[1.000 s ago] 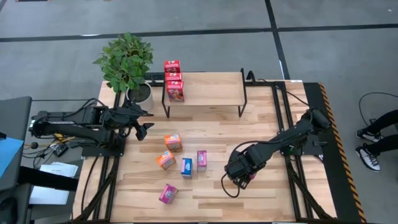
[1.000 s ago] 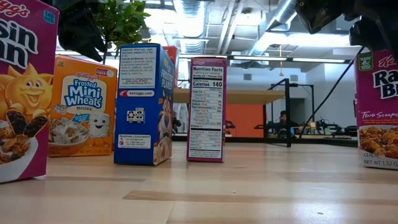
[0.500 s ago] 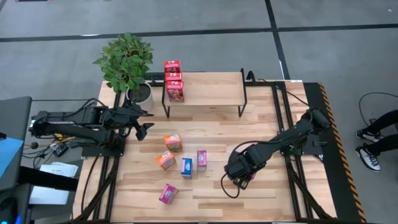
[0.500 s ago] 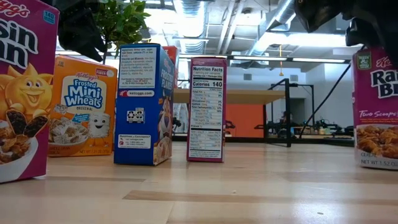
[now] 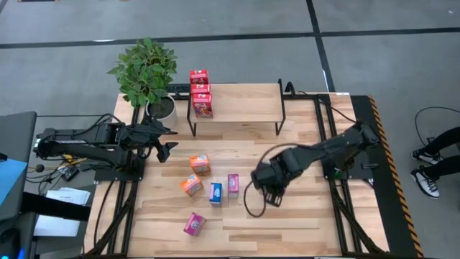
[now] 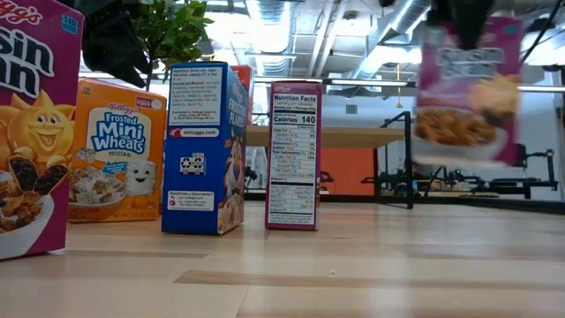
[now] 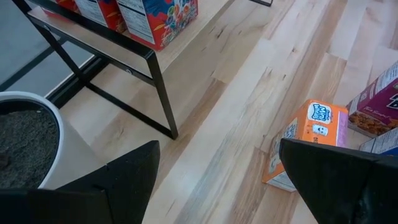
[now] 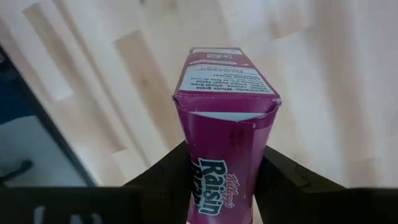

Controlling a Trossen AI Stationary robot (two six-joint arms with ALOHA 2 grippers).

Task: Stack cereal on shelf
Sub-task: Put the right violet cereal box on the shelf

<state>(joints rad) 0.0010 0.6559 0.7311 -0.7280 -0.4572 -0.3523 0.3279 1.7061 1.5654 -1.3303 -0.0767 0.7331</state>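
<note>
Magenta cereal box (image 8: 227,118) between right gripper (image 8: 221,171) fingers

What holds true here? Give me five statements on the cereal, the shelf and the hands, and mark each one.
1. The right hand holds a magenta Raisin Bran box clear of the table. True.
2. The left hand grips an orange box. False: it is open and empty, near the plant pot.
3. The shelf holds nothing. False: red boxes sit at its end nearest the plant.
4. A blue box stands upright on the table beside a magenta box. True.
5. The plant pot stands on the shelf. False: it stands beside the shelf.
</note>
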